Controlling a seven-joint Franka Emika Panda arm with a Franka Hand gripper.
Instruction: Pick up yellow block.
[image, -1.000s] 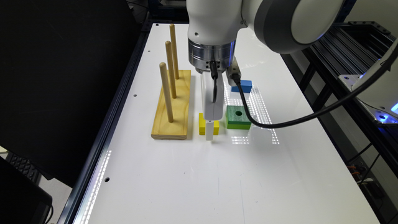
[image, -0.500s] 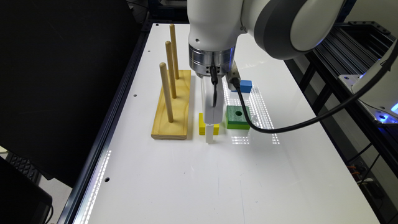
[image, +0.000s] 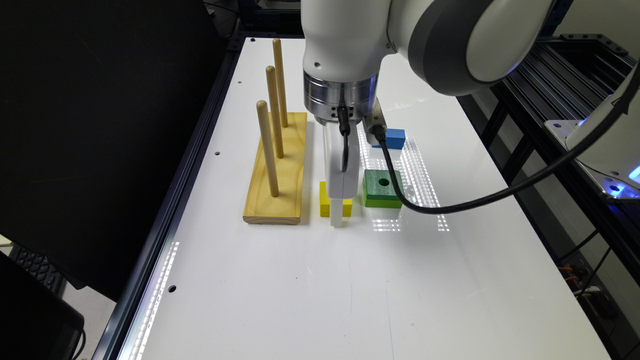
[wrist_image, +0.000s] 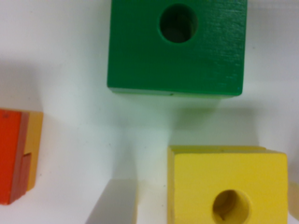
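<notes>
Hand (image: 338, 212) low at the desk (image: 320, 280), straddling the yellow block (image: 325, 202); fingers are spread, one finger (wrist_image: 114, 203) clear of the block's side with a gap, nothing gripped yet. Yellow block with round hole sits flat on desk between wooden peg board (image: 276, 170) and green block (image: 382, 188). Green block with hole just beside it, apart. Orange-topped block (wrist_image: 16, 156) near, apart. Blue block (image: 394, 138) farther back. Three upright pegs on the board.
</notes>
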